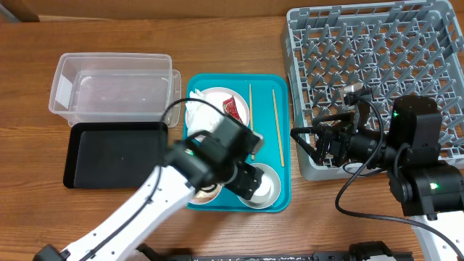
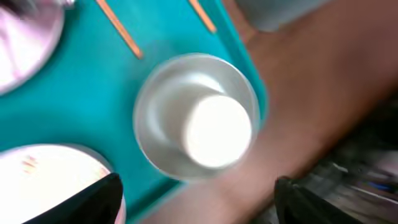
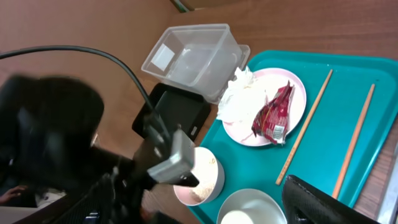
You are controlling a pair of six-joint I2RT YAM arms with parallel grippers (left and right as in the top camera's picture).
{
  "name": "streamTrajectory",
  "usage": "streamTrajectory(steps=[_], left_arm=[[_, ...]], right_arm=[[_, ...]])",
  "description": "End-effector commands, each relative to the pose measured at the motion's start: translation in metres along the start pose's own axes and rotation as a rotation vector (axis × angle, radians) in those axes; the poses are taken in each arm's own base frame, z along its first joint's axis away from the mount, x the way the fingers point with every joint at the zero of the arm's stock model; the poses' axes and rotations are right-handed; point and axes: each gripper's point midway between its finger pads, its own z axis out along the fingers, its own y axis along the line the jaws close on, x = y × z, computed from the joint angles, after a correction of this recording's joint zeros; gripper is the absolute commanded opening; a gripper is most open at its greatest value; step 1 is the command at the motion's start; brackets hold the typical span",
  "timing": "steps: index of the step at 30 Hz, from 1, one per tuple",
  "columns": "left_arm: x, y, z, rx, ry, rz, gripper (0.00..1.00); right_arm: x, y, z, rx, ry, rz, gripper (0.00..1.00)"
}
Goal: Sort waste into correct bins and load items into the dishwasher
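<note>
The crumpled napkin (image 3: 235, 96) and red packet (image 3: 272, 112) lie on a small white plate (image 3: 295, 86) at the far end of the teal tray (image 3: 348, 74), with two chopsticks (image 3: 305, 124) beside the plate. At the near end, a pale bowl (image 3: 200, 179) holding grains sits next to a grey bowl (image 2: 196, 115). The left gripper (image 2: 198, 183) hovers over the grey bowl, its fingers spread and empty. The right gripper (image 1: 303, 145), also spread wide with nothing in it, hangs by the near left corner of the dish rack (image 1: 377, 43). A clear tub (image 1: 72, 69) and a black tray (image 1: 116, 156) sit left of the teal tray.
</note>
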Motion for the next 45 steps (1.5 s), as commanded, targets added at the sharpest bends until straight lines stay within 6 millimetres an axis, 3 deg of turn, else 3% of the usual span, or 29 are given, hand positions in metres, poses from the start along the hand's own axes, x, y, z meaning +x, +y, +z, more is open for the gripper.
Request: streamTrajectory(steps=[1,4,5,7,12,13,16,17,20,23,27,34,37,42,45], left_arm=[[-0.012,0.014,0.027,-0.288,-0.044,0.080,0.78],[-0.012,0.017,0.049,-0.372,-0.022,0.122,0.77],[-0.012,0.020,0.064,-0.393,-0.002,0.122,0.78],[-0.007,0.018,0.078,-0.368,0.039,0.117,0.70],[-0.005,0.016,0.083,-0.352,0.052,0.087,0.45],[-0.007,0.015,0.080,-0.349,0.044,0.087,0.44],[-0.012,0.008,0.069,-0.324,0.009,0.087,0.55],[-0.013,0.006,0.065,-0.314,0.004,0.087,0.65],[-0.010,-0.003,0.052,-0.268,-0.003,0.085,0.80],[-0.002,-0.004,0.051,-0.259,0.024,0.079,0.81],[0.007,0.001,0.067,-0.261,0.072,0.064,0.82],[0.018,-0.001,0.092,-0.228,0.152,0.054,0.80],[0.014,-0.005,0.095,-0.208,0.141,0.054,0.71],[0.014,-0.010,0.093,-0.183,0.146,0.051,0.37],[0.009,-0.014,0.081,-0.174,0.129,0.048,0.34]], right_arm=[[-0.007,0.004,-0.005,0.006,-0.019,-0.025,0.88],[-0.006,0.003,-0.004,0.007,-0.014,-0.019,0.88],[-0.005,0.003,-0.004,0.008,-0.011,-0.016,0.88],[-0.004,0.003,-0.004,0.008,-0.009,-0.013,0.88],[-0.002,0.003,-0.004,0.010,-0.001,-0.005,0.88],[-0.002,0.003,-0.004,0.010,-0.001,-0.006,0.88],[-0.002,0.003,-0.004,0.010,-0.001,-0.006,0.88],[-0.002,0.003,-0.004,0.010,-0.001,-0.006,0.88],[-0.002,0.003,-0.004,0.010,-0.001,-0.006,0.89],[-0.004,-0.006,-0.004,0.062,-0.012,-0.006,0.88],[-0.016,-0.018,-0.011,0.135,-0.072,0.002,1.00],[-0.046,-0.029,-0.044,0.194,-0.245,0.127,1.00],[-0.046,-0.034,-0.052,0.217,-0.264,0.140,1.00],[-0.040,-0.037,-0.052,0.227,-0.245,0.167,1.00],[-0.040,-0.037,-0.052,0.227,-0.245,0.164,1.00]])
